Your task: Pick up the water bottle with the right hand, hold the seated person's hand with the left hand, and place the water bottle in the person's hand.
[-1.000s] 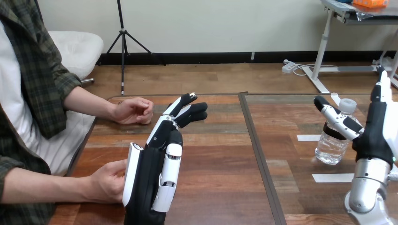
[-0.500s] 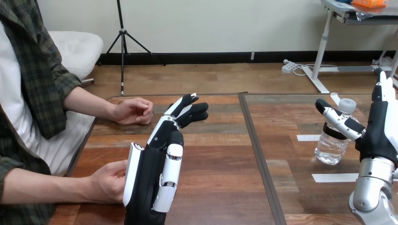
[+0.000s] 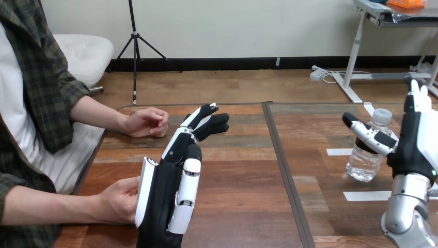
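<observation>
- The water bottle (image 3: 364, 164) stands upright on the desk (image 3: 248, 170), behind the right hand (image 3: 413, 147) thumb; fingers straight, spread, unclosed.
- The left hand (image 3: 162, 201), fingers straight, sits beside the person's hand (image 3: 120, 199).

light: bright, even | shadows: soft, faint | glare: mild sheen on table (image 3: 243, 170)

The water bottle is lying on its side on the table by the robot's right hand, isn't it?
Not quite. The head view shows the water bottle standing upright, not lying on its side. It is on the table by the robot's right hand.
</observation>
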